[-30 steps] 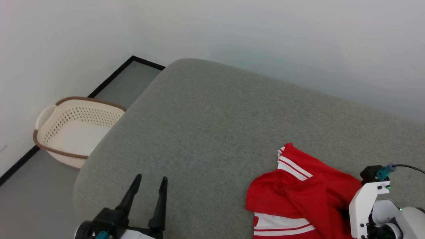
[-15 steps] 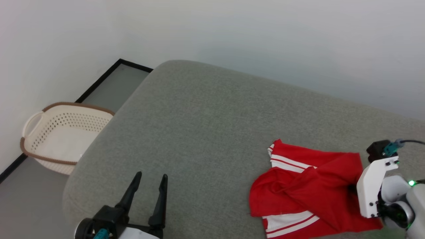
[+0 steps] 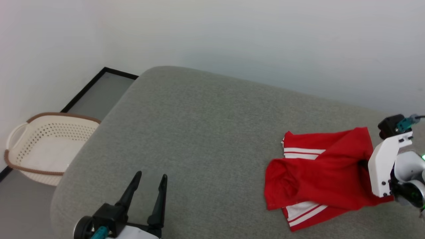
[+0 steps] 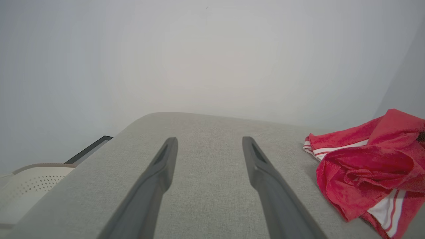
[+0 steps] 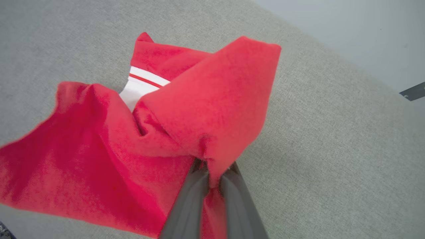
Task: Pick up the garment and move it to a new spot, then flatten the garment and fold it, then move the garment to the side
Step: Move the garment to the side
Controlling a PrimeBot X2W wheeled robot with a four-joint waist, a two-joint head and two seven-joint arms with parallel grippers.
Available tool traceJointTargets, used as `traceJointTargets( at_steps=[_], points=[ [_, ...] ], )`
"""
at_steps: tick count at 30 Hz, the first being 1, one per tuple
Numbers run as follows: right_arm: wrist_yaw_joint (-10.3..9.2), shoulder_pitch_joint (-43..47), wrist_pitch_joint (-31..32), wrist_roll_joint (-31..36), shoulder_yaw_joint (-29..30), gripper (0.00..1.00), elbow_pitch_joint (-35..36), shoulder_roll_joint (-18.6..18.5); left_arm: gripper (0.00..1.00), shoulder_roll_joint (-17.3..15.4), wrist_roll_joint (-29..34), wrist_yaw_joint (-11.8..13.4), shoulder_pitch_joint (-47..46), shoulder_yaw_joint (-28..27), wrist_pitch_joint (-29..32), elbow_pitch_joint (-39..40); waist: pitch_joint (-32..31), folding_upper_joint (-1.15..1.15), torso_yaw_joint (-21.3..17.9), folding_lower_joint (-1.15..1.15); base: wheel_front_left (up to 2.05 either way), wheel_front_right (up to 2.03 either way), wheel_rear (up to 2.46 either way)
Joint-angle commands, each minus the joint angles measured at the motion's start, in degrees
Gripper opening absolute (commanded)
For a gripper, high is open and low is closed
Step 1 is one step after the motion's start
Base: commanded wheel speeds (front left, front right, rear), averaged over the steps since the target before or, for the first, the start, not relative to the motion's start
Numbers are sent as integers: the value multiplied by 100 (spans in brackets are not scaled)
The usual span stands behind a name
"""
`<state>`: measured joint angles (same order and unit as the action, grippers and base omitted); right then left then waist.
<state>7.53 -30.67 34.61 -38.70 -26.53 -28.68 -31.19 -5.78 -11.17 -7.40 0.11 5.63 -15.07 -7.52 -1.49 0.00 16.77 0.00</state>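
Note:
The garment (image 3: 318,172) is a crumpled red shirt with white striped trim, lying on the right part of the grey cushion (image 3: 206,132). My right gripper (image 5: 212,169) is shut on a pinch of its red cloth, and a fold of the garment (image 5: 206,99) drapes over the fingertips. In the head view the right arm's white wrist (image 3: 386,166) sits at the garment's right edge, hiding the fingers. My left gripper (image 3: 151,182) stands open at the lower left above bare cushion, far from the garment (image 4: 368,172).
A cream perforated basket (image 3: 20,149) with a brown rim stands on the floor left of the cushion. A pale wall runs behind, with a black skirting strip (image 3: 86,89) at its foot. Bare cushion lies between the two grippers.
The right gripper has drawn the garment back and to the right, stretching it out. The camera has also turned, so the basket sits further left in view. The left gripper has stayed put.

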Motion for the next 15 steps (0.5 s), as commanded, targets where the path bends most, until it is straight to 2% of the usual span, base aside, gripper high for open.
traceJointTargets(
  at_steps=[1,15],
  points=[
    [-11,-125,21,-4,-10,0,49,-44,100,-41,-47,-13,-74,15,-9,-11,36,0,-106,0,0,0,0],
    [-11,-741,-102,-104,-125,0,33,-351,100,-265,-90,-13,-579,195,-9,95,602,0,-738,0,0,0,0]
  ],
)
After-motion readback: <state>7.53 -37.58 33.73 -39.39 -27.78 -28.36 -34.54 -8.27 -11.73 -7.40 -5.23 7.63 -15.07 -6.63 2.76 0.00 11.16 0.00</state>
